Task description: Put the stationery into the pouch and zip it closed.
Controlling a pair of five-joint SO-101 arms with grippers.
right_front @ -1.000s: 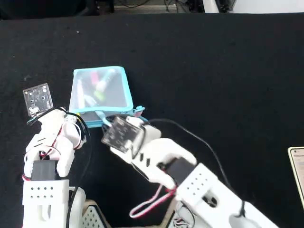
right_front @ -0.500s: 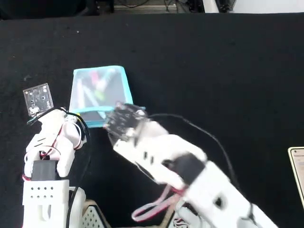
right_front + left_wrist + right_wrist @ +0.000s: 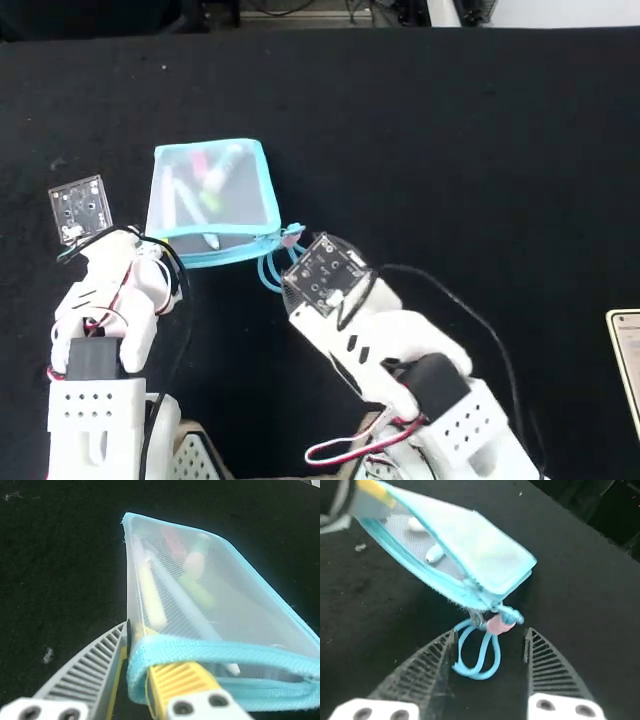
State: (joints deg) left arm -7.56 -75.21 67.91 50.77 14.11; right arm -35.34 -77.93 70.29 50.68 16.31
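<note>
The light-blue mesh pouch [image 3: 212, 198] lies on the black table with pens and markers [image 3: 192, 577] inside. My left gripper [image 3: 168, 258] is at the pouch's near left corner and is shut on its blue edge band [image 3: 200, 652]. My right gripper [image 3: 490, 636] is open at the pouch's near right corner. The zipper's blue cord loop [image 3: 479, 656] and its pink bead [image 3: 498, 625] lie between the fingers, untouched. The same loop [image 3: 270, 272] hangs off the pouch corner in the high view. The zipper line [image 3: 427, 582] looks open up to the slider.
A pale card [image 3: 626, 355] lies at the table's right edge. The black cloth stretches bare beyond and to the right of the pouch. Both arm bases stand at the near edge.
My right gripper has slid to the right along the pouch's near edge to its right corner and drawn back a little. The cord loop now lies uncovered. The left arm has kept still.
</note>
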